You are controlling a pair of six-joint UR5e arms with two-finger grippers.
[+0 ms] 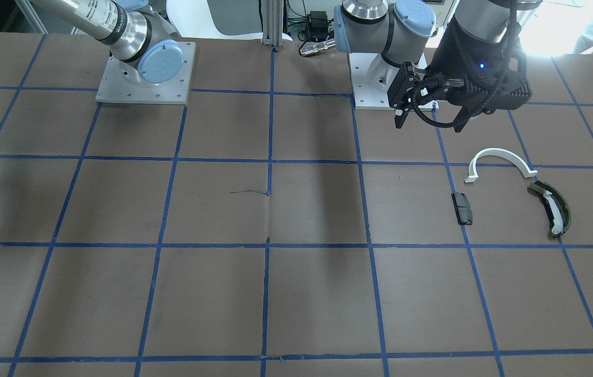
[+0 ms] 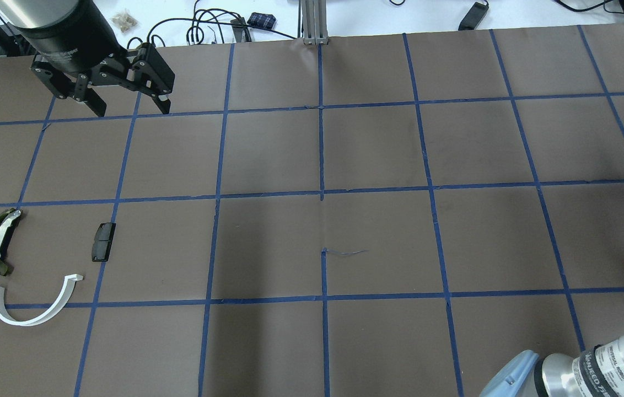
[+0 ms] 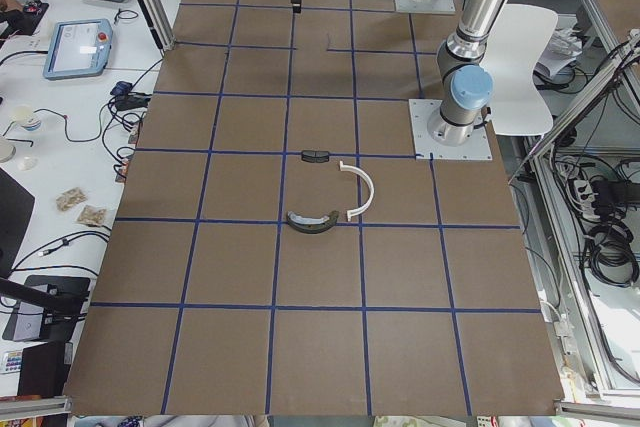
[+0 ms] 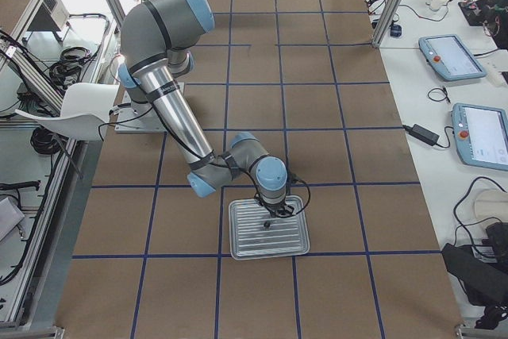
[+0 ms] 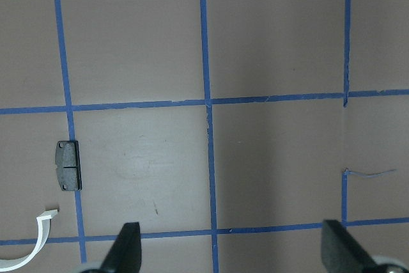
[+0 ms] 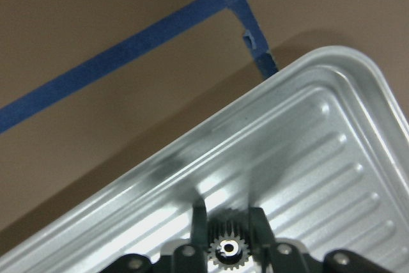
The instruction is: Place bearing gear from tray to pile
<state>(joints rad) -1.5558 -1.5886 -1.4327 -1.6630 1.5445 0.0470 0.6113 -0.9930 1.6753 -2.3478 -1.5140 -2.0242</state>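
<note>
Right wrist-mounted: right pincer [image 6: 227, 212] pinches bearing gear [image 6: 227, 245] over tray [image 6: 332, 132].

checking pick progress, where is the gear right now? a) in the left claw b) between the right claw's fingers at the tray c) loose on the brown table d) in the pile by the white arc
b: the right wrist view shows the gear gripped by the right claw over the ribbed tray, while the left claw hangs open and empty.
</note>
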